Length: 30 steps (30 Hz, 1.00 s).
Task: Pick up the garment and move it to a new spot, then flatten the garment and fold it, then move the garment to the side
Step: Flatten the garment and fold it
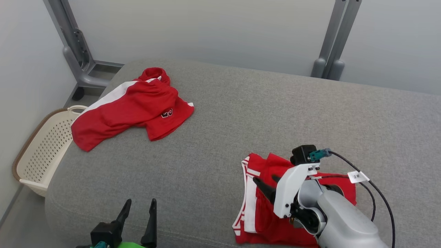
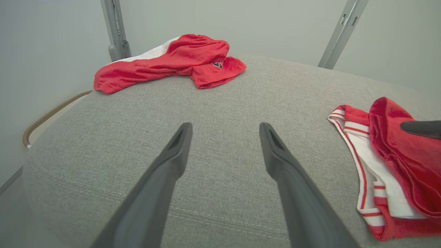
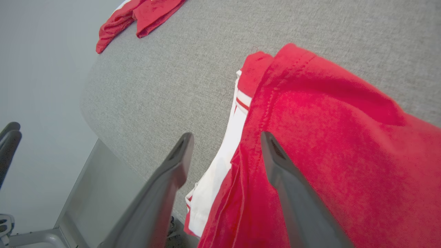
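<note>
Grey woven cushion (image 1: 241,113) against pale walls (image 1: 206,27) — left fingers (image 2: 165,172) and right fingers (image 3: 168,172) both spread

Head above, wrists low; shared garment (image 1: 262,224)

right end effector (image 1: 266,179): fingers spread, over striped red garment (image 1: 265,224) | left end effector (image 1: 140,202): fingers spread

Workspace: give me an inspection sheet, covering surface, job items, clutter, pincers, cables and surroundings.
Surface: grey fabric cushion, bare between the garments.
Job's things: folded garment, red and white, near the front right edge.
Clutter: crumpled garment, red, at the far left.
Pincers: left pincer open over bare cushion; right pincer open over the folded garment.
Cables: black cable with a white tag loops off the right wrist.
Surroundings: cream basket beside the cushion; grey posts; pale wall.
</note>
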### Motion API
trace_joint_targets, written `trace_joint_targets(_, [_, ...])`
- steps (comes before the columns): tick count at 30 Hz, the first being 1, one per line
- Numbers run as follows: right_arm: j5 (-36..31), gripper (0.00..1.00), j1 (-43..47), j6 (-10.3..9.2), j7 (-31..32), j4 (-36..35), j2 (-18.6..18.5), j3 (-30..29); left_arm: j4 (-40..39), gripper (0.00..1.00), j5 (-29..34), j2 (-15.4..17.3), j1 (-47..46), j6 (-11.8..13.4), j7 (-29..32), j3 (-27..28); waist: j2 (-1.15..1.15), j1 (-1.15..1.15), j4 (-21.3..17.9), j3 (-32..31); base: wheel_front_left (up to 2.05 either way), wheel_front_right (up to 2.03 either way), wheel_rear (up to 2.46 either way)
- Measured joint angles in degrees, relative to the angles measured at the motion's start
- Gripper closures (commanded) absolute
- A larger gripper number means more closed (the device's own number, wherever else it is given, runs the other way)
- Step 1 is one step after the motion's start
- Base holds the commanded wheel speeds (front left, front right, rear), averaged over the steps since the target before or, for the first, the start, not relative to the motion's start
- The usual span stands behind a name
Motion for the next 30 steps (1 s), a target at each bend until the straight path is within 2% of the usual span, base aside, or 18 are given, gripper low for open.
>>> trace_joint_targets(5, [-1.33,0.00,-1.78,0.00,-2.70,-0.07,-0.02,-3.94,-0.05,0.00,0.09,0.00,0.16,0.00,0.00,0.37,0.00,0.00,-0.55,-0.56,0.00,0.00,0.00])
trace_joint_targets(11, [-11.23,0.00,-2.56,0.00,-3.42,0.23,-0.02,-14.24,-0.29,0.00,0.40,0.00,0.53,0.00,0.00,1.15,0.00,0.00,-1.69,-0.89,0.00,0.00,0.00])
trace_joint_targets(16, [-20.08,0.00,-0.08,0.01,-0.26,-3.80,-0.04,-25.07,-0.82,0.00,0.38,0.00,0.63,0.01,0.00,1.62,0.00,0.00,-2.88,-0.70,0.00,0.00,0.00])
trace_joint_targets(21, [-25.33,0.00,5.56,0.00,5.47,-11.76,-0.07,-33.84,-1.20,0.00,0.10,0.00,0.63,0.08,0.00,1.69,0.00,0.00,-4.05,-0.43,0.00,0.00,0.00])
trace_joint_targets(25, [-25.79,0.00,10.16,0.00,9.78,-18.35,-0.09,-36.56,-1.31,0.00,-0.12,0.00,0.59,0.15,0.00,1.64,0.00,0.00,-4.92,-0.18,0.00,0.00,0.00])
trace_joint_targets(30, [-23.61,0.00,14.21,0.00,12.70,-24.13,-0.10,-35.02,-1.31,0.00,-0.45,0.00,0.37,0.16,0.00,1.66,0.00,0.00,-5.80,0.24,0.00,0.00,0.00])
